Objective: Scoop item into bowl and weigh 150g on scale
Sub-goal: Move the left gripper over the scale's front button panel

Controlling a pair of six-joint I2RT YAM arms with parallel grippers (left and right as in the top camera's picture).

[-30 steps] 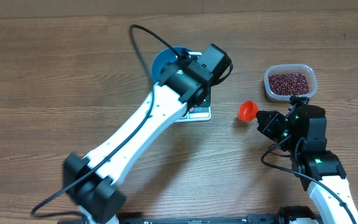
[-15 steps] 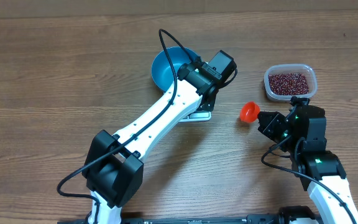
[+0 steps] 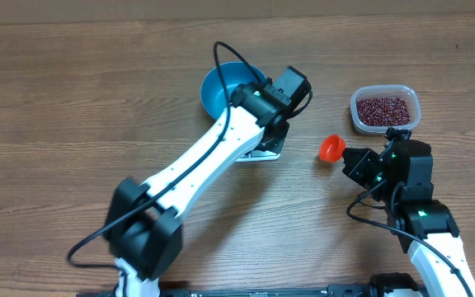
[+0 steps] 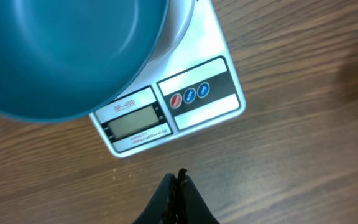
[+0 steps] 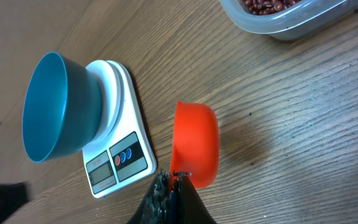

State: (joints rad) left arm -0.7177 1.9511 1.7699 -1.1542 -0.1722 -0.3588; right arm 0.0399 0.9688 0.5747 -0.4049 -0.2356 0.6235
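An empty blue bowl [image 3: 223, 87] [image 4: 61, 50] [image 5: 58, 106] sits on the white scale [image 3: 267, 151] [image 4: 185, 99] [image 5: 120, 155]. My left gripper [image 3: 277, 132] [image 4: 179, 177] is shut on nothing and hangs over the wood just off the scale's display edge. To the right, my right gripper [image 3: 350, 157] [image 5: 174, 177] is shut on the handle of an orange scoop [image 3: 330, 148] [image 5: 194, 143]. The scoop's cup is held low over the table between the scale and a clear tub of red beans [image 3: 384, 109] [image 5: 278, 15]. What the scoop holds is hidden.
The left arm [image 3: 196, 169] crosses the table from the front left to the scale and hides part of it. Bare wooden tabletop [image 3: 72, 124] lies left of the bowl and behind it.
The left arm has come down a little and still partly covers the bowl from above. The right arm and the scoop have stayed in place.
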